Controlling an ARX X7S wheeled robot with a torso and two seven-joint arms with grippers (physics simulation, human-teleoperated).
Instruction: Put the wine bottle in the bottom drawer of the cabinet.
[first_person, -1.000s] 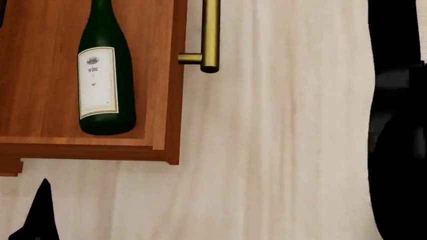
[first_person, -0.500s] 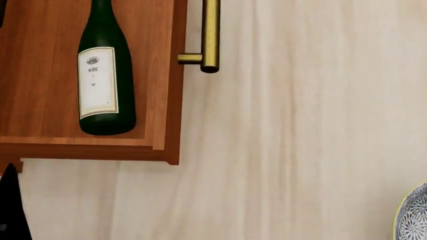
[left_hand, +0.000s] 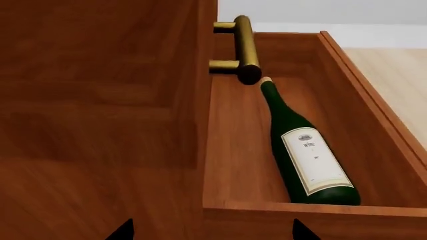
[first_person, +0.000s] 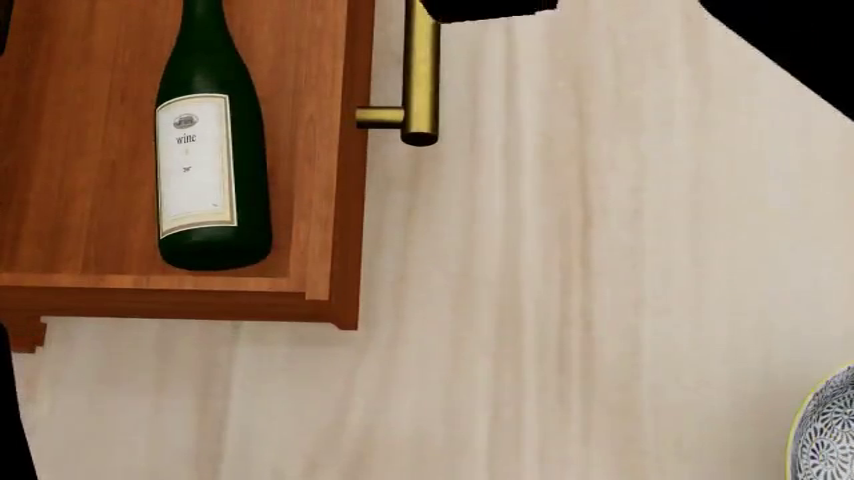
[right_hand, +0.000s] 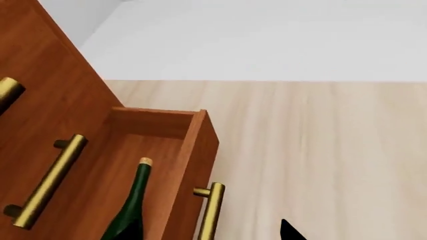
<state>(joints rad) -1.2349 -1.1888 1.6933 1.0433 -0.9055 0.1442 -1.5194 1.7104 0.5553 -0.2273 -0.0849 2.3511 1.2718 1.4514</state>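
Note:
The wine bottle (first_person: 211, 150) lies flat on its side inside the pulled-out bottom drawer (first_person: 80, 150), label up, with nothing holding it. It also shows in the left wrist view (left_hand: 300, 145) and, with its cork end showing, in the right wrist view (right_hand: 137, 195). The drawer's brass handle (first_person: 422, 80) sticks out of its front panel. My left gripper (left_hand: 213, 232) is open and empty, outside the drawer's near side wall beside the cabinet (left_hand: 100, 100). My right gripper (right_hand: 210, 235) is open and empty above the drawer's handle (right_hand: 211, 212). Its arm (first_person: 794, 40) shows black at the head view's top.
A blue-patterned bowl (first_person: 834, 430) lies on the pale wood floor (first_person: 574, 300) at the lower right. The two upper drawers' brass handles (right_hand: 50, 180) show on the cabinet front (right_hand: 67, 95). A white wall rises behind.
My right arm left the right side of the head view, uncovering the bowl, and now shows at the top right. My left arm has slid toward the lower left edge. The bottle has not moved.

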